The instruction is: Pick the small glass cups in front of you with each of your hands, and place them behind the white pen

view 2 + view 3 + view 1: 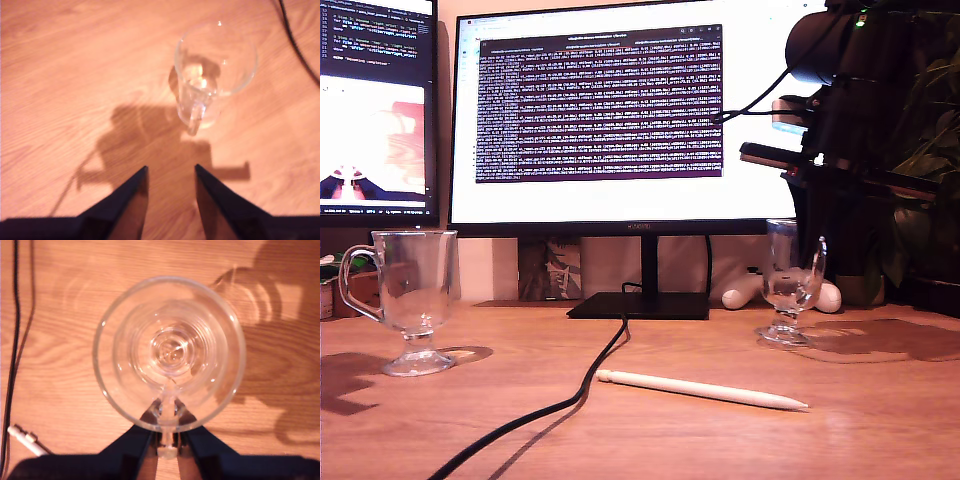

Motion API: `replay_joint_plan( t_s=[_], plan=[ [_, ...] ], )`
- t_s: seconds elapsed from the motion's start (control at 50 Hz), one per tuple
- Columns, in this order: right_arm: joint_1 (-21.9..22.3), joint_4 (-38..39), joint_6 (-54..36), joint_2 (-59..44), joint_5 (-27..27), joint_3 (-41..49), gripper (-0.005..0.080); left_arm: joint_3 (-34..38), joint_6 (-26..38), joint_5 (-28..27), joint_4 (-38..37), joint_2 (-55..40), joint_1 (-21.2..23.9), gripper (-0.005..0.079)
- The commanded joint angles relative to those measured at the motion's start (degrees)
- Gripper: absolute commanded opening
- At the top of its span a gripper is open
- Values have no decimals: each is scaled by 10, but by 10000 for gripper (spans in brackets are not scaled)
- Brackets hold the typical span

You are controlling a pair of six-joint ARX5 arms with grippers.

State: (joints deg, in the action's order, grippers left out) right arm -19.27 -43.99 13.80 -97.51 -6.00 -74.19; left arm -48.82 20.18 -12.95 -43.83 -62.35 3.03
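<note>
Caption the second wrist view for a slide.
My second gripper clamps the glass cup by its handle, above the wooden desk.

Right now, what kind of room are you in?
Probably a home office or computer desk. A big monitor full of text stands on a wooden desk, a second screen beside it, and a black cable trails across.

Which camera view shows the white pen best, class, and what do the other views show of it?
The exterior view: the white pen lies there full length on the table, tip to end. The second wrist view catches only one end at the picture's edge. The first wrist view shows none of it.
</note>
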Motion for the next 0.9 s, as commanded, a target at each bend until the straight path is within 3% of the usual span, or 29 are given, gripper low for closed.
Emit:
replay_joint_plan(
  t_s=[0.0, 0.22, 0.88],
  plan=[
    [-6, 10, -4, 2, 0, -9, -11, -11, 16, -1, -8, -25, 3, 297],
    [-6, 13, -19, 2, 0, -9, -11, -44, 50, -6, -19, -79, 17, 330],
    [-6, 33, -22, 2, 0, -9, -11, -83, 49, 4, 9, -166, 68, 330]
  ],
)
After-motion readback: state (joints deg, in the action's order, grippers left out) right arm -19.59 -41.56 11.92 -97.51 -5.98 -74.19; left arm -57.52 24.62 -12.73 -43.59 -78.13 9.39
